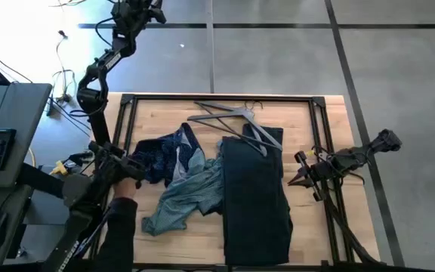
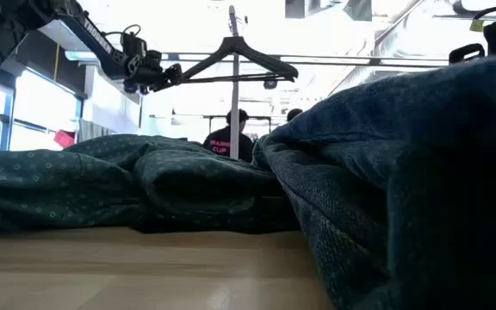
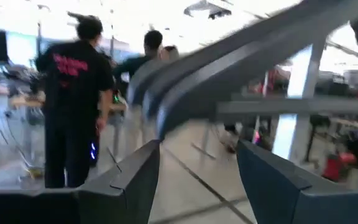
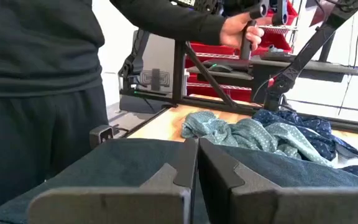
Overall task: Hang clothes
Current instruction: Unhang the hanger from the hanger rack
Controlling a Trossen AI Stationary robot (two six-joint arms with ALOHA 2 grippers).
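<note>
The left gripper [image 3: 197, 147] is raised high above the table's far left side, and its fingers [image 3: 131, 177] stand wide apart with nothing clamped between them. Just before them a grey hanger [image 3: 241, 68] crosses the left wrist view as a blur. In the low view the left gripper [image 2: 162, 76] is at the hanger's [image 2: 231, 62] left end, up in the air; I cannot tell if they touch. Behind it in the room stands a person [image 3: 73, 93] in a black shirt with pink print. The right gripper [image 1: 296, 180] is low at the right edge of the trousers [image 1: 257, 189], its two fingers [image 4: 179, 171] pressed together, and no cloth shows between them. The trousers lie flat and long on the middle-right of the table [image 1: 331, 121]. Left of them, touching their edge, the teal shirt [image 1: 183, 198] lies crumpled. The navy shirt [image 1: 161, 155] is bunched just beyond it, partly under it, near the left post of the black frame [image 1: 127, 121] that goes around the table. In the right wrist view the teal shirt [image 4: 241, 134] and the navy shirt [image 4: 303, 121] show as one heap past the trousers [image 4: 123, 155]. At the table's left side a second person [image 4: 42, 62] in dark clothes stands close, with one hand [image 4: 238, 31] closed on a black handle.
</note>
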